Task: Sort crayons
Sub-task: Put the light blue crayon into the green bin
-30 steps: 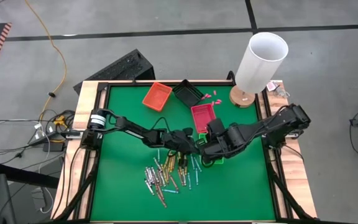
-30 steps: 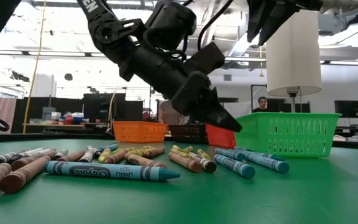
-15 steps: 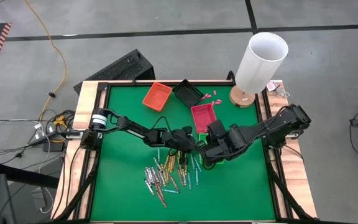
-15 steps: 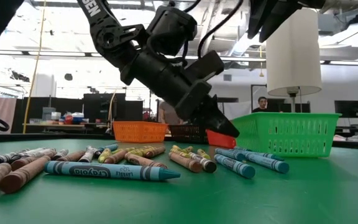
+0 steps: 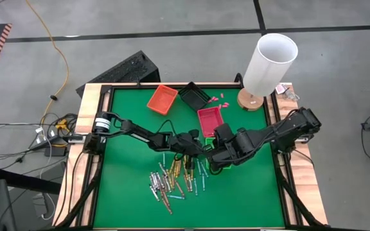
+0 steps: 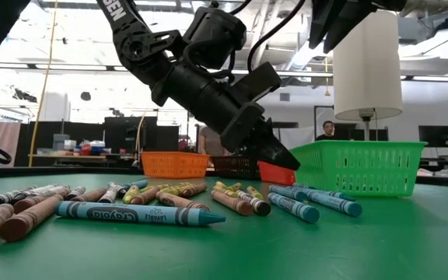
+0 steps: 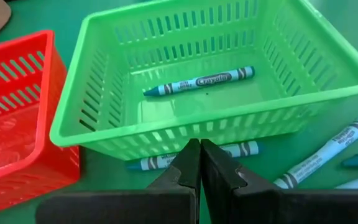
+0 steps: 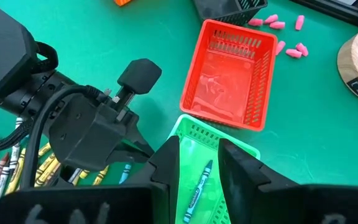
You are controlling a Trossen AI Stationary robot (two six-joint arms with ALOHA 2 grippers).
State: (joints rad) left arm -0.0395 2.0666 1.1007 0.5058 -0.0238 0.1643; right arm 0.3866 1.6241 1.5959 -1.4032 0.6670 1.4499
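Left wrist view alone: blue crayon (image 7: pixel 199 81) inside green basket (image 7: pixel 185 122).

crayons (image 6: pixel 140 213) (scattered), green basket (image 6: pixel 360 167), shut left pincer (image 6: pixel 285 160)

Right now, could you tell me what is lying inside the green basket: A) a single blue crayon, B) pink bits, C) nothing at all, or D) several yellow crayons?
A: the left wrist view shows one blue crayon lying alone on the floor of the green basket, with more blue crayons outside it on the table.
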